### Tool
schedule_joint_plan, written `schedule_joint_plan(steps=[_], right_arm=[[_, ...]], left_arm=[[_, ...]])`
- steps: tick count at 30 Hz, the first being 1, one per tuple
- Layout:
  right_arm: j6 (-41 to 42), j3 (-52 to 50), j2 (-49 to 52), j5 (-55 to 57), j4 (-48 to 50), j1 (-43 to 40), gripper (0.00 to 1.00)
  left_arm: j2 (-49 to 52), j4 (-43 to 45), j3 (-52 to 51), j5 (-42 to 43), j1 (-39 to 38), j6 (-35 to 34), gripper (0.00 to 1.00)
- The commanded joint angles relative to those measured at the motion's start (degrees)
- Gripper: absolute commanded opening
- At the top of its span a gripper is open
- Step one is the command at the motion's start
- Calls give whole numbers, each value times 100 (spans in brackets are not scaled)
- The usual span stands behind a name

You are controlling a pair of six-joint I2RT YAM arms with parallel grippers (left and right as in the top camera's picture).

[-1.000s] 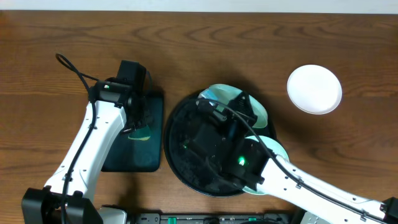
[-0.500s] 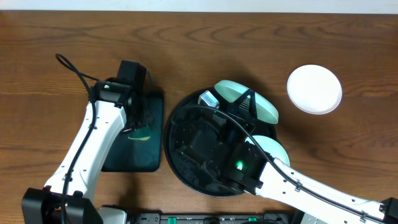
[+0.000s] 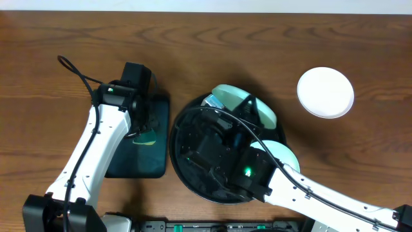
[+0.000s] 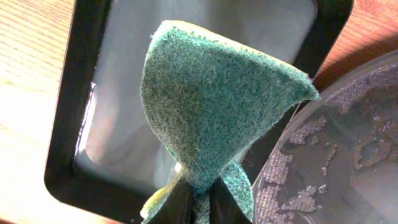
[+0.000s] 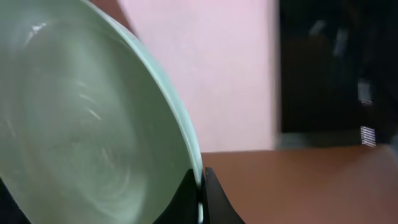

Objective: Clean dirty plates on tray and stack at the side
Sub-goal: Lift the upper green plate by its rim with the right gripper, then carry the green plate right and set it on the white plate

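Over the small dark-green tray (image 3: 138, 164) at the left of the table (image 3: 58, 32), the left gripper (image 4: 196, 208) is clenched on a green scouring sponge (image 4: 211, 106). It pinches the sponge at its narrow lower end, so the sponge fans out wide in front of the wrist camera, with a strip of yellow backing showing along the edges. Just beside this small tray lies the large round black tray (image 3: 177, 151), its glossy floor patched with pale residue. The right gripper (image 5: 200, 198) is closed tight on the rim of a mint plate (image 5: 93, 124), which it holds tilted up on edge. From overhead, this plate sits above the far rim of the black tray. A second mint plate (image 3: 286, 154) lies at the tray's right side, partly hidden under the right arm. A white plate (image 3: 325, 92) rests flat on the bare wood at the far right, well apart from the tray.
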Motion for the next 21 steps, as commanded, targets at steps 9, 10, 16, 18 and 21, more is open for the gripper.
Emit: schedule_joint_plan(steps=[9, 10, 16, 18, 21], right_arm=[[3788, 26, 365, -4660, -1029, -2103, 1], [3919, 26, 365, -4898, -970, -2234, 1], [4533, 11, 413, -6907, -321, -3604, 1], [4680, 11, 411, -7093, -199, -4046, 1], [4745, 11, 413, -7416, -90, -4664, 1]], left_arm=[[44, -31, 105, -118, 31, 57, 8], [44, -17, 105, -116, 31, 55, 7], [44, -50, 105, -116, 31, 57, 7], [44, -66, 105, -116, 28, 57, 7], [44, -63, 105, -116, 31, 57, 7]])
